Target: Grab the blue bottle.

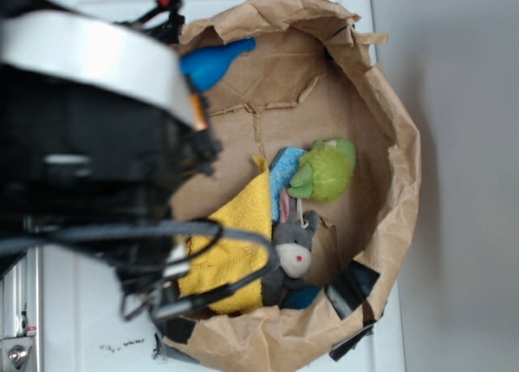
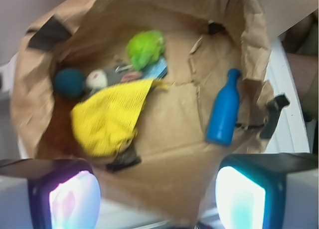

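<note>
Your gripper (image 2: pixel 158 189) fills the bottom of the wrist view, one glowing finger pad (image 2: pixel 75 199) at the left and the other at the right, set wide apart with nothing between them, so the hand is spread and empty. You are in the approach step: the hand hangs above the brown paper bag (image 2: pixel 30 89) and has not reached anything. Look for the blue bottle (image 2: pixel 224 108) on the bag's floor near the right wall in the wrist view, lying flat with its neck pointing away from the camera; it lies apart from the yellow cloth (image 2: pixel 109 114), the green plush (image 2: pixel 145 47) and the dark teal ball (image 2: pixel 69 82) bunched on the other side. In the exterior view the arm hides most of the blue bottle (image 1: pixel 212 62), leaving only its neck and shoulder visible by the bag's upper rim. Your next move, as I judge it, is to shift the hand rightward until the body sits between the pads, then descend and close across its width, minding the crumpled bag wall just beside it.
</note>
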Motion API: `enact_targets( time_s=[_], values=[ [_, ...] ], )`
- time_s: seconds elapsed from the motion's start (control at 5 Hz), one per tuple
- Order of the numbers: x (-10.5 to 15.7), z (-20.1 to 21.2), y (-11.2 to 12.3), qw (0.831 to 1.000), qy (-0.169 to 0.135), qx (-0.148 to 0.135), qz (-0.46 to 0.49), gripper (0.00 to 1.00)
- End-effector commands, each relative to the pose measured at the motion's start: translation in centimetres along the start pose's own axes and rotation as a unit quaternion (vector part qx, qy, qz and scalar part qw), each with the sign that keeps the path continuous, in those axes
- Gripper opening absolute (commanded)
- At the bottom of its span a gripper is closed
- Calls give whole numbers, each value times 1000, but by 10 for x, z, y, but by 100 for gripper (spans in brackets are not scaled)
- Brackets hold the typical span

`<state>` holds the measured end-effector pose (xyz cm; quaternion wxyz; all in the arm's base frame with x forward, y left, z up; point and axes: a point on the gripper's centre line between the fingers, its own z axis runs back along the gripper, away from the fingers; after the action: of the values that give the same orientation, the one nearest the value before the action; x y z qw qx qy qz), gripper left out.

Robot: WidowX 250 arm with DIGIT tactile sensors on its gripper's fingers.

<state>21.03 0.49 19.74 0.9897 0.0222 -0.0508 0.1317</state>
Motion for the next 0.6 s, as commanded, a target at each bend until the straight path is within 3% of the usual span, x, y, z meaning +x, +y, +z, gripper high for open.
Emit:
enact_targets(
  time_s=[0.0, 0.2, 0.4],
  values=[
    [23, -22, 21, 1000, 16, -23, -2, 100],
    [31, -45, 27, 998, 37, -40, -30, 100],
    [31, -45, 27, 998, 37, -40, -30, 100]
  ],
)
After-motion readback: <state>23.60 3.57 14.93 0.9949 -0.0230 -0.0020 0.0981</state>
